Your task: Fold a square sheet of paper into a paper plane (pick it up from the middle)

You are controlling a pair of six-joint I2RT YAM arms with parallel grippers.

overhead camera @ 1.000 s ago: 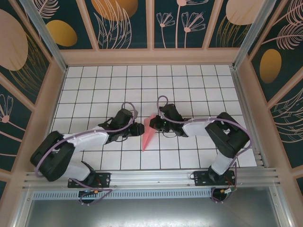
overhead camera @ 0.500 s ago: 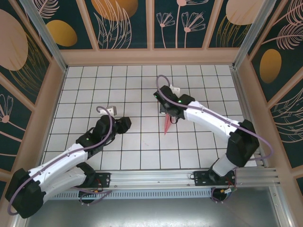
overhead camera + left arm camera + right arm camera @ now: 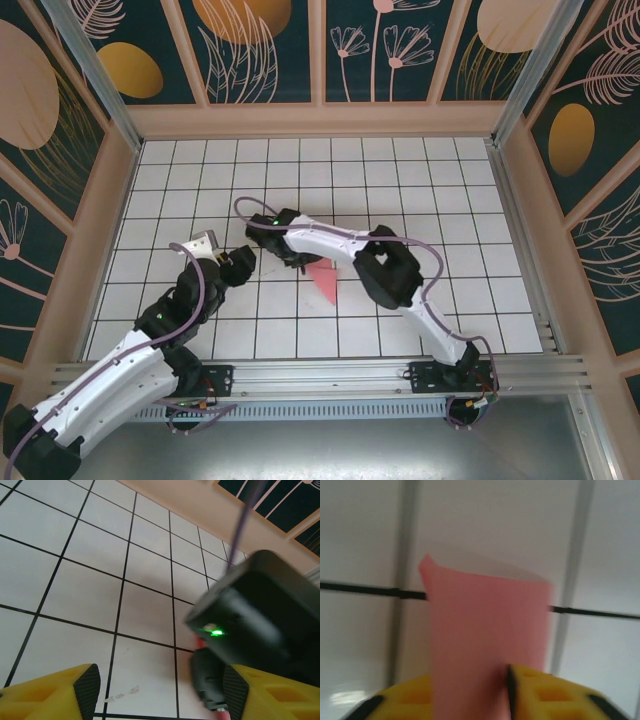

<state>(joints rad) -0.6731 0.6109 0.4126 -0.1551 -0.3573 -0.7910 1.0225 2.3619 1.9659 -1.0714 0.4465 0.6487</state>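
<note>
Plane (image 3: 323, 277) is sitting near the middle of the worktop (image 3: 200, 170), showing from above as a pink wedge with its tip pointing toward the near edge. Right arm (image 3: 330, 242) is spanning leftward across the grid, bent sharply at the elbow, with the right jaws sitting at the wide end of the plane.

In the right wrist view, the plane (image 3: 485, 640) is standing between the two yellow fingers (image 3: 545, 697), its flat pink face toward the camera and its top edge slanting. The right jaws are standing partly apart with the plane filling the gap. That view is blurred, so whether the fingers are pressing on the plane cannot be told.

Left arm (image 3: 150, 330) is pointing from the near left corner toward the centre, with the left jaws sitting just left of the right arm's wrist. In the left wrist view, the yellow fingers (image 3: 47, 697) are standing wide apart and holding nothing, with bare white tiles between them. Black housing (image 3: 255, 615) on the right arm, its green light (image 3: 216, 631) glowing, is hanging just ahead of the right-hand finger.
</note>
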